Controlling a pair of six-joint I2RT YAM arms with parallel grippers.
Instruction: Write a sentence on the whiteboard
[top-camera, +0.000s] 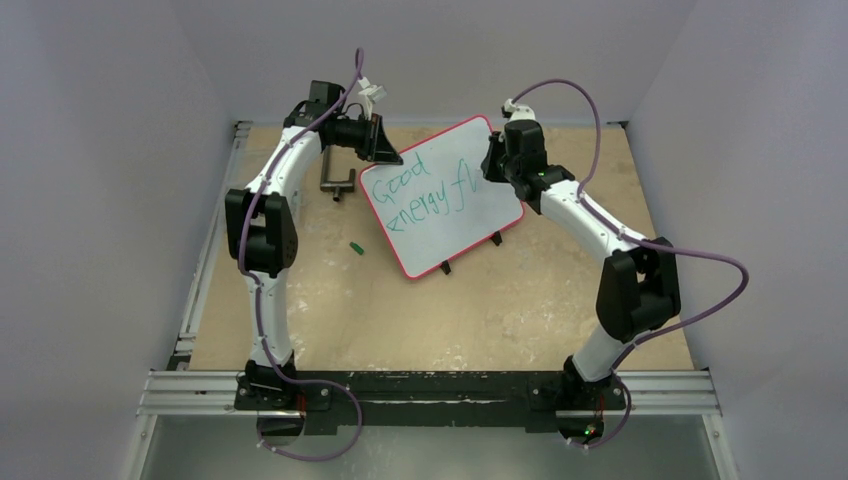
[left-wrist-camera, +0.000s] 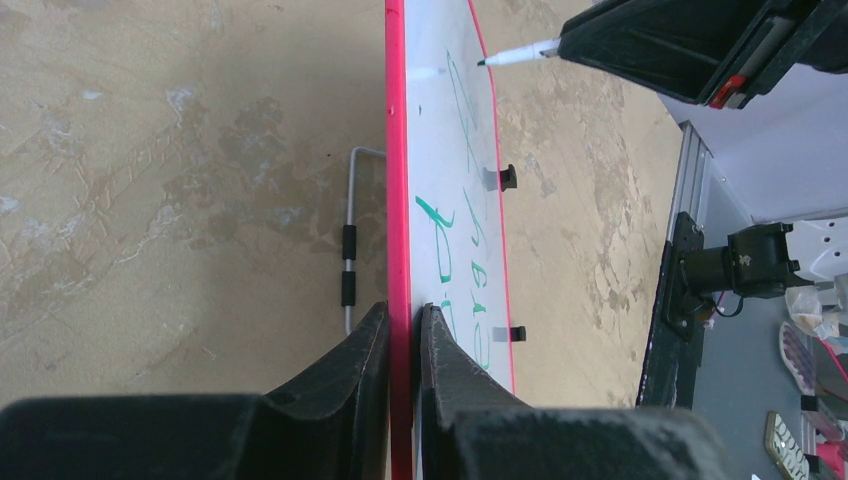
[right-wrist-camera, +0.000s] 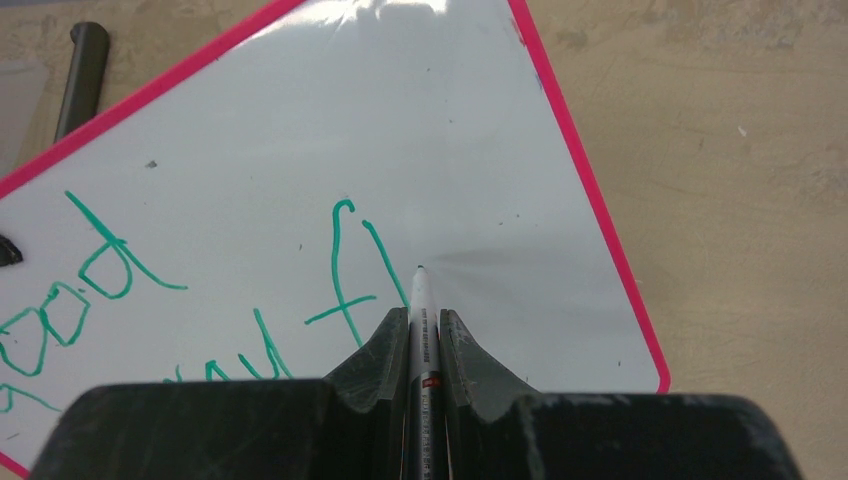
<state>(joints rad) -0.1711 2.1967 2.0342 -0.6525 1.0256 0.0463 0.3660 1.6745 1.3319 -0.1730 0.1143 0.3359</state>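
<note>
From the top camera: shows the whiteboard (top-camera: 470, 225) set askew at the far middle of the table (top-camera: 450, 320), 2 black clip feet (top-camera: 446, 268) along its near edge, with the sentence (top-camera: 420, 195) in green reading "Good" over "energy fl". Finds the left gripper (top-camera: 388, 150) at the board's far-left corner and the right gripper (top-camera: 497, 168) over its right side. Also picks out a small green cap (top-camera: 355, 246) loose on the table left of the board, and a metal bracket (top-camera: 338, 182) beyond it. From the left wrist: looks along the board edge-on, fingers (left-wrist-camera: 365, 350) clenched on the red frame (left-wrist-camera: 396, 150), 1 on each face. Catches the marker (left-wrist-camera: 520, 53) at the far end, tip at or just shy of the white surface; cannot tell which. From the right wrist: shows fingers (right-wrist-camera: 380, 350) clamped on the marker's barrel, tip poised just right of the "l". Puts the job, by these views, well past halfway: 2 words done, a 3rd begun with 2 letters, its ending yet to come. Calls next, most likely, for a firmly held board and a small round stroke beside the "l".
</note>
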